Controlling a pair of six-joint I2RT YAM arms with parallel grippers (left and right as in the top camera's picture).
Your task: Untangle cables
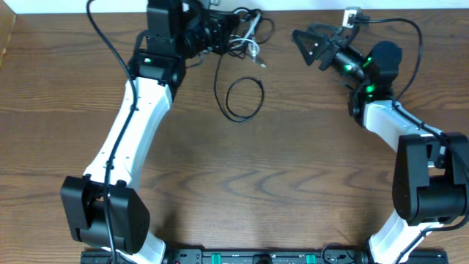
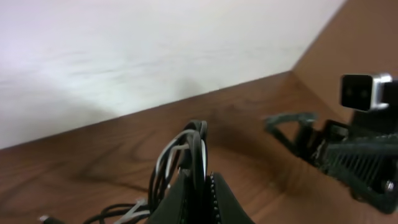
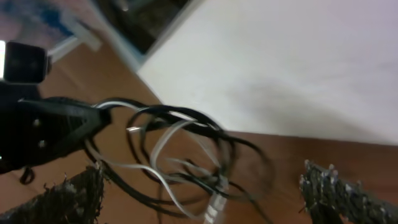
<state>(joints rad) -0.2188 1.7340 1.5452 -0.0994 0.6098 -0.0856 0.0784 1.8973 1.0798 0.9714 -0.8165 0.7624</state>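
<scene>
A tangle of thin black cables with one white cable [image 1: 245, 37] is held up in the air near the far edge of the table. My left gripper [image 1: 222, 34] is shut on the tangle; in the left wrist view its fingers [image 2: 204, 196] pinch a loop of black and white strands [image 2: 186, 152]. A black strand trails down into a loose loop [image 1: 244, 98] on the wood. My right gripper [image 1: 306, 45] is open and empty, to the right of the tangle, pointing at it. The right wrist view shows the bundle [image 3: 180, 155] between its spread fingers [image 3: 205, 196], with a white plug end [image 3: 214, 205].
The brown wooden table [image 1: 293, 169] ends at a white wall along the far edge, just behind the tangle. The right arm's thick black wire [image 1: 399, 29] arcs over the far right. The arm bases stand at the near corners.
</scene>
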